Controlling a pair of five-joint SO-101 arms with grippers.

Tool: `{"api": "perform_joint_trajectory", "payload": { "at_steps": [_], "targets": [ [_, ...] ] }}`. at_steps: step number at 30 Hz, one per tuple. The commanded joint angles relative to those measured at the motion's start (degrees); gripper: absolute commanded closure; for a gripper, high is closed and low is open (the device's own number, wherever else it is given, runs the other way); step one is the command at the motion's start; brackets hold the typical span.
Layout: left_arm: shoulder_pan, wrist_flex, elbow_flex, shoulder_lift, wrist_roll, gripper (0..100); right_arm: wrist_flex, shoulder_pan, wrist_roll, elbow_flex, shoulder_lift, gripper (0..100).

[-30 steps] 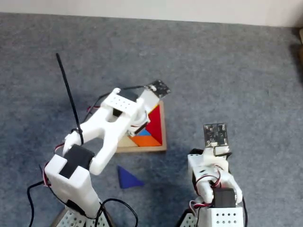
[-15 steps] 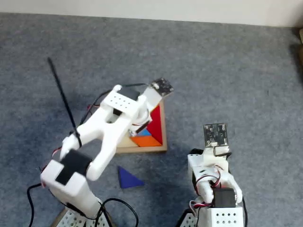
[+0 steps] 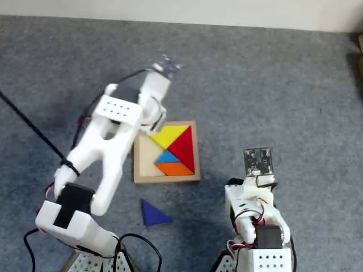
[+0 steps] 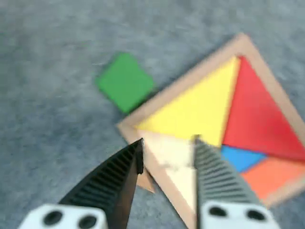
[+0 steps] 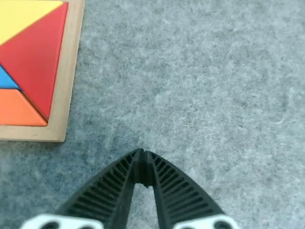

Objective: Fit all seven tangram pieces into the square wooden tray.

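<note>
The square wooden tray (image 3: 166, 179) lies mid-table and holds a yellow triangle (image 3: 167, 136), a red triangle (image 3: 184, 148), a small blue piece (image 3: 166, 156) and an orange piece (image 3: 174, 168). Its left part (image 3: 147, 156) is pale cream; I cannot tell whether that is a piece or bare wood. A dark blue triangle (image 3: 153, 213) lies on the carpet in front of the tray. A green square (image 4: 125, 81) lies on the carpet just off the tray's corner (image 4: 181, 81). My left gripper (image 4: 167, 143) hangs open and empty above that corner. My right gripper (image 5: 143, 157) is shut over bare carpet, right of the tray (image 5: 71, 71).
Grey carpet covers the table all round. The left arm (image 3: 113, 136) stretches over the tray's left side, with a black cable (image 3: 34, 127) trailing to its left. The right arm's base (image 3: 258, 226) stands at the near right.
My left arm has lifted and swung away from over the tray toward the far left, uncovering the pieces in the tray. The right arm has not moved.
</note>
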Motion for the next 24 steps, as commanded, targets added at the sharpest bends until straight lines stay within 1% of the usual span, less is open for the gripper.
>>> {"api": "perform_joint_trajectory", "payload": {
  "at_steps": [1, 6, 8, 12, 14, 20, 24],
  "targets": [
    [-4.7, -5.0, -3.3, -0.7, 7.4, 75, -0.1, 0.8, 0.0, 8.8, -0.5, 99.3],
    [-5.4, -4.8, -11.1, 9.8, 12.0, 74, -0.1, 0.8, 0.0, 8.8, -0.5, 99.3],
    [-5.5, -2.0, -16.6, 14.5, 15.1, 74, -0.1, 0.8, 0.0, 8.8, -0.5, 99.3],
    [-6.0, 7.0, -29.4, 23.3, 20.3, 66, -0.1, 0.8, 0.0, 8.8, -0.5, 99.3],
    [-6.0, 10.9, -35.9, 27.7, 22.2, 65, -0.1, 0.8, 0.0, 8.8, -0.5, 99.3],
    [-6.5, 19.3, -51.7, 40.4, 23.0, 65, -0.1, 0.8, 0.0, 8.8, -0.5, 99.3],
    [-7.6, 20.7, -58.8, 47.1, 22.8, 70, -0.1, 0.8, 0.0, 8.8, -0.5, 99.3]
  ]
}}
